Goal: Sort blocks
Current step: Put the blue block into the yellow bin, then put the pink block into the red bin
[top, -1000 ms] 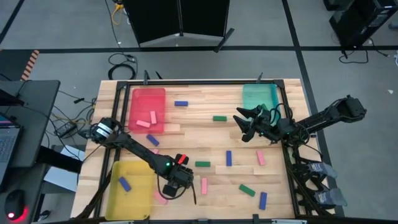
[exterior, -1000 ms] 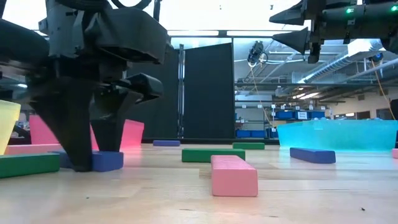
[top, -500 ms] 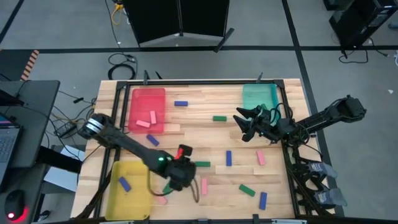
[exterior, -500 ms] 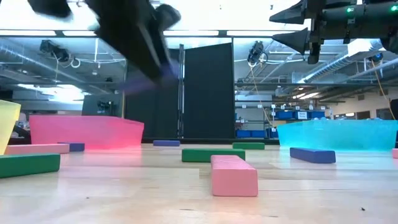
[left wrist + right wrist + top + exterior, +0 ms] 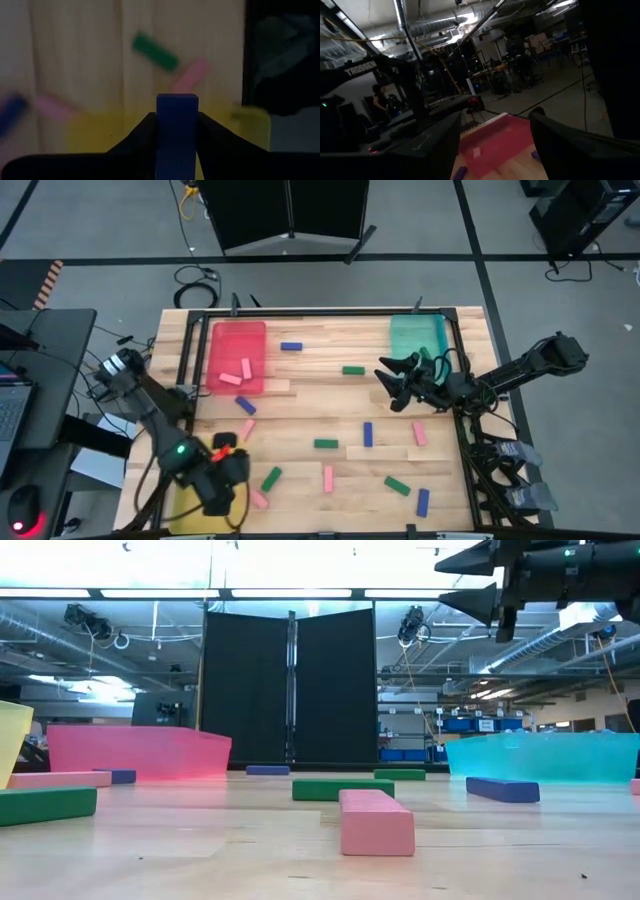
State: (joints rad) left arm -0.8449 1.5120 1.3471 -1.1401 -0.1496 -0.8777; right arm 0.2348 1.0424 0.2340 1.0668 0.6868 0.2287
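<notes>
The left gripper [image 5: 215, 485] holds a blue block [image 5: 177, 125] clamped between its jaws above the yellow tray [image 5: 182, 498] at the table's near left corner. Release should occur low and centred over the tray, so the block cannot bounce out. The right gripper [image 5: 385, 383] waits with jaws wide beside the teal tray [image 5: 417, 335].
</notes>
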